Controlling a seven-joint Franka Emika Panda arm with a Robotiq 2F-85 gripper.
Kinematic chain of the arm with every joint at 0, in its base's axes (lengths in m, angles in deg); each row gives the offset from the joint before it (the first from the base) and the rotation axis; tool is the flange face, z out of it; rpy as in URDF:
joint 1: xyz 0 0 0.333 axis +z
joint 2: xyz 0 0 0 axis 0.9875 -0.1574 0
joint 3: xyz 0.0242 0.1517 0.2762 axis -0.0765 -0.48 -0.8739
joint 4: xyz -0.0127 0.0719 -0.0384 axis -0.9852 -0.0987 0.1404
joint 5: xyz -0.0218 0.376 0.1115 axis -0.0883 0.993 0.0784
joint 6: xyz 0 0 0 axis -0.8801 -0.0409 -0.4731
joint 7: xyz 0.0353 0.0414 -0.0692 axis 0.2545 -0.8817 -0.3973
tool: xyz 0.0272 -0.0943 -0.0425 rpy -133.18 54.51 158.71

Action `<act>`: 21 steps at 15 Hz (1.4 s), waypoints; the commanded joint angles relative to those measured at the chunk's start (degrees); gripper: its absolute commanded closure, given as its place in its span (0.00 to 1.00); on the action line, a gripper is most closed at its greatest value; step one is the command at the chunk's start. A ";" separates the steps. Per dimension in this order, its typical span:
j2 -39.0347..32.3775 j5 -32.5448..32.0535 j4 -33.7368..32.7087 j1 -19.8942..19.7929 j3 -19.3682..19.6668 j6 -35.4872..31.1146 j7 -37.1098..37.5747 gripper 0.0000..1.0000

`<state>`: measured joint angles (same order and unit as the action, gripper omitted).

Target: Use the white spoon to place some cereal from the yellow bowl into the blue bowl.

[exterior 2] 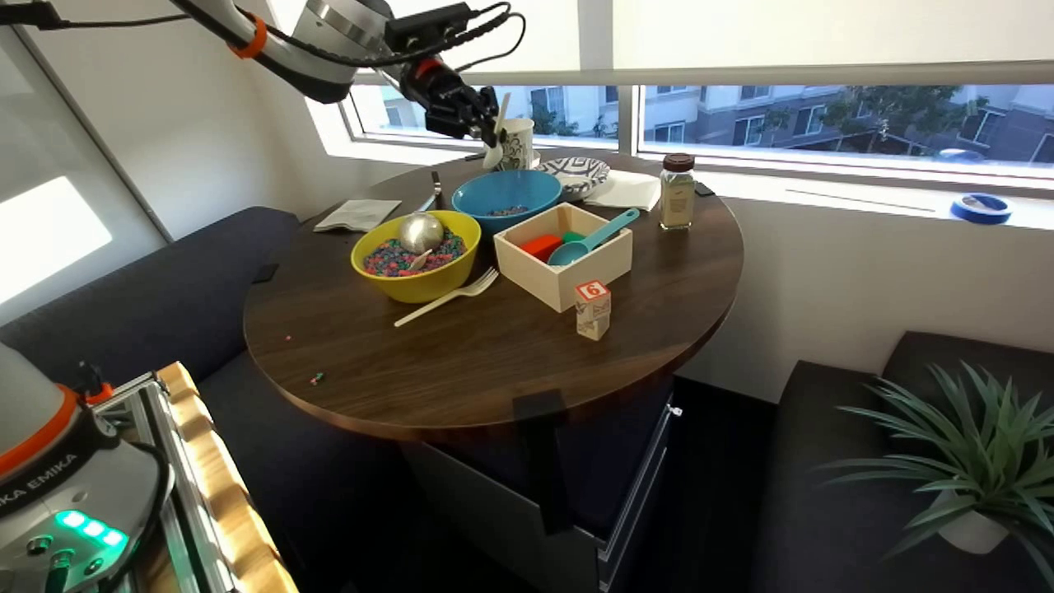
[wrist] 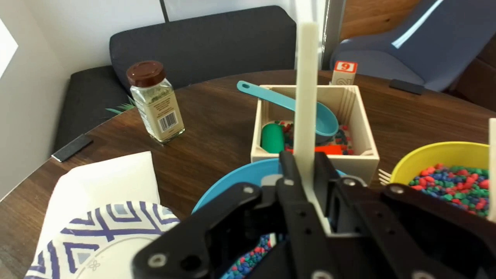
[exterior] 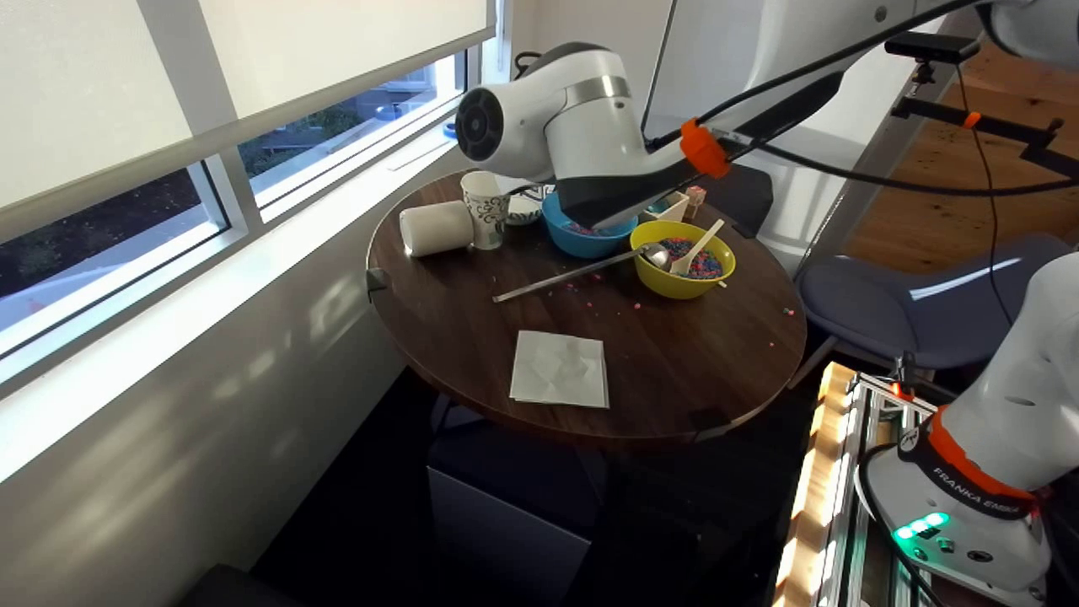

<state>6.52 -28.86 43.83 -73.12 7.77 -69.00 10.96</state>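
My gripper [exterior 2: 487, 122] is shut on the handle of the white spoon [exterior 2: 499, 118], held upright with its head down near the blue bowl's far rim. The wrist view shows the same handle [wrist: 306, 89] between both fingers; the spoon's head is hidden there, and I cannot tell if it carries cereal. The blue bowl [exterior 2: 471, 216] contains some cereal; it also shows in the wrist view [wrist: 232, 178]. The yellow bowl [exterior: 674, 285] holds colourful cereal [exterior 2: 383, 262], a metal ladle [exterior 2: 421, 232] and another whitish spoon [exterior: 700, 247]. The arm hides my gripper in an exterior view.
A wooden box [exterior 2: 539, 284] with a teal scoop [exterior 2: 593, 239] stands beside both bowls. A paper cup [exterior: 485, 211], patterned plate [wrist: 100, 228], jar [exterior 2: 677, 193], stacked blocks [exterior 2: 593, 311], fork [exterior 2: 449, 298], lying white mug [exterior: 437, 228] and napkin [exterior: 559, 368] are around.
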 commanded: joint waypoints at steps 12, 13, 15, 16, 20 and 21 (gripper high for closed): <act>44.20 23.37 25.94 -3.50 6.93 -15.19 3.52 0.96; 47.62 23.31 28.34 -3.60 8.76 -18.35 2.98 0.96; 53.44 23.16 32.75 -4.02 13.33 -25.39 1.79 0.96; 55.67 23.12 34.79 -4.58 15.95 -29.07 1.73 0.96; 60.99 24.64 41.08 -7.49 26.61 -43.56 0.21 0.96; 61.68 25.63 42.66 -8.21 28.96 -47.00 -0.04 0.96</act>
<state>64.47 -6.47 81.01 -79.64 31.06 -107.55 12.90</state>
